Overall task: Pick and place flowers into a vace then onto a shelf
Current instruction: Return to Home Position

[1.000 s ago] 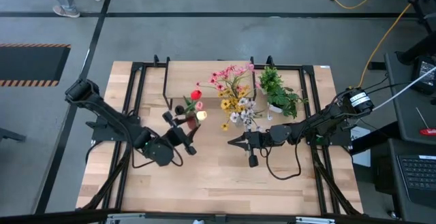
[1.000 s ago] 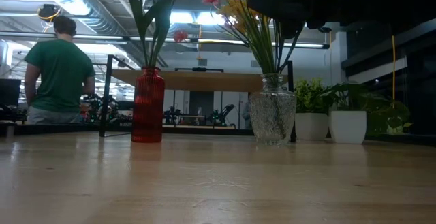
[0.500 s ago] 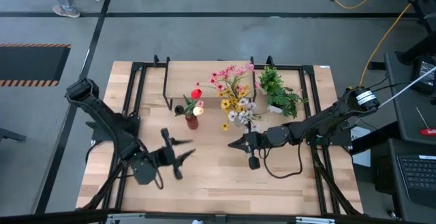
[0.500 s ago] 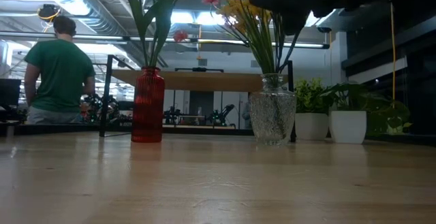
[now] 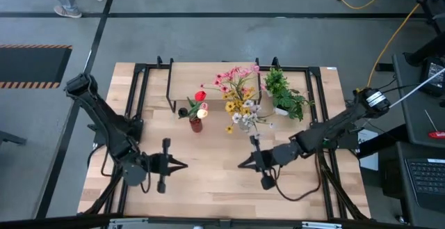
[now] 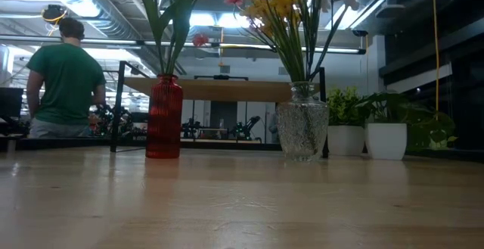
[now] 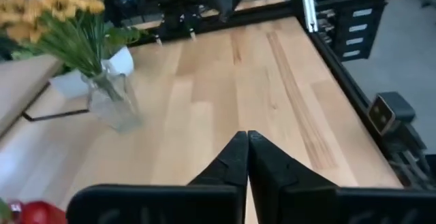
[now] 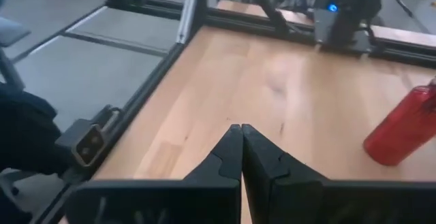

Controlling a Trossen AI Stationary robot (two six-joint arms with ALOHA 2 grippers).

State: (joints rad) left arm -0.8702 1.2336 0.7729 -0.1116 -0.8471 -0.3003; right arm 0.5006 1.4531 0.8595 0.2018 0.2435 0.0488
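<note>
well, in the high view both my arms sit over the near half of the table (image 5: pixel 208 198), tips facing each other and well apart. my left gripper (image 5: pixel 182 165) is near-left, my right gripper (image 5: pixel 241 164) near-right, and neither carries anything. the flowers (image 5: pixel 200 102) stand in the red vase (image 5: pixel 197 124) at the table's middle. to its right is a glass vase (image 5: pixel 254 127) full of pink and yellow blooms, with a potted plant (image 5: pixel 285 93) at the far right.

in the low view the red vase stands upright on the pale wood, and the shelf (image 6: pixel 227 90) runs behind both vases. beyond is a workshop with ceiling lights and ducting, and a person in a green shirt (image 6: pixel 66 79) at far left, back turned.

in the left wrist view my fingers (image 7: pixel 235 159) press tip to tip with nothing between them. bare boards lie ahead and the glass vase is off to one side.

the right wrist view shows the same: fingers (image 8: pixel 231 149) closed flat together, empty, with the red vase ahead and apart.

i judge this step to be the retreat to rest. to do it well i should hold both arms near, away from the stems, move slowly, and never let my tips cross. the vase is not yet on the shelf.
</note>
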